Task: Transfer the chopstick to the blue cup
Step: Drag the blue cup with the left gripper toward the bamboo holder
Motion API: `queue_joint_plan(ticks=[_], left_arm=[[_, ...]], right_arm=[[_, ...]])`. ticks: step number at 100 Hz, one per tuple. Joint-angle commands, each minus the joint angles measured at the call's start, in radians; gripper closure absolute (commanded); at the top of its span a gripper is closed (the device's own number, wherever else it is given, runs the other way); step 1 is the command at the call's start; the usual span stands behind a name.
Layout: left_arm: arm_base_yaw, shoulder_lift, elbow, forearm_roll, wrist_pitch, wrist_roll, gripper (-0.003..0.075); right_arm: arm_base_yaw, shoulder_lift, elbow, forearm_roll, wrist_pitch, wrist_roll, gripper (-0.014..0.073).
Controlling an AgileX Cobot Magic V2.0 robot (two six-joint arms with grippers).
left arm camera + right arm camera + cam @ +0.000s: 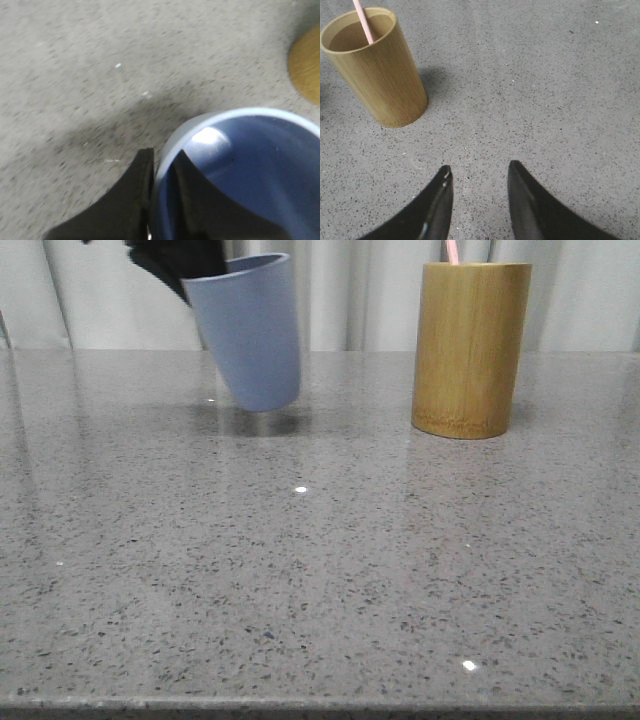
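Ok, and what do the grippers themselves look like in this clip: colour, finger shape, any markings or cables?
Both are black. The right gripper has two smooth, slightly glossy fingers that curve and taper to narrow tips. The left gripper has the same dark, tapering fingers, blurred in its wrist view; in the front view it is a black shape at the top edge. No cables, labels or markings can be made out.

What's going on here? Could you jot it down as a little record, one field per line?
Surface: grey speckled table
Blue cup: tilted, lifted off the table, shadow beneath
Left gripper: shut on the cup's rim, one finger inside, one outside
Bamboo holder: upright on the table, to the right of the cup
Chopstick: pink, standing in the bamboo holder
Right gripper: open, holding nothing, above the table near the holder
Cup contents: none seen
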Motion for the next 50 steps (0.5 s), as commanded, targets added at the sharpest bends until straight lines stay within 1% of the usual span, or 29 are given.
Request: queue_joint_plan(ticks=[1, 16, 23, 30, 40, 45, 50], left_arm=[[-0.028, -0.016, -0.075, -0.022, -0.041, -0.002, 0.0739], [-0.043, 0.030, -0.121, -0.028, -0.030, -0.002, 0.0738], [-0.043, 0.044, -0.132, -0.030, -0.017, 0.000, 0.0713], [-0.043, 0.048, -0.137, -0.034, -0.015, 0.008, 0.0638], [-0.043, 0.048, -0.140, -0.043, -0.017, 0.008, 0.0474], [-0.043, 0.048, -0.146, -0.045, -0.017, 0.008, 0.0407], [-0.043, 0.048, -0.155, -0.045, -0.017, 0.008, 0.0360]], right_arm=[[-0.007, 0.007, -0.034, 0.000, -0.061, -0.009, 0.0301], [-0.007, 0.007, -0.034, 0.009, -0.060, -0.009, 0.0301], [-0.007, 0.007, -0.034, 0.010, -0.060, -0.009, 0.0301], [-0.007, 0.007, -0.034, 0.011, -0.058, -0.009, 0.0301], [-0.007, 0.007, -0.034, 0.015, -0.057, -0.009, 0.0301], [-0.007, 0.007, -0.034, 0.015, -0.057, -0.009, 0.0301], [-0.007, 0.007, -0.034, 0.015, -0.054, -0.009, 0.0301]])
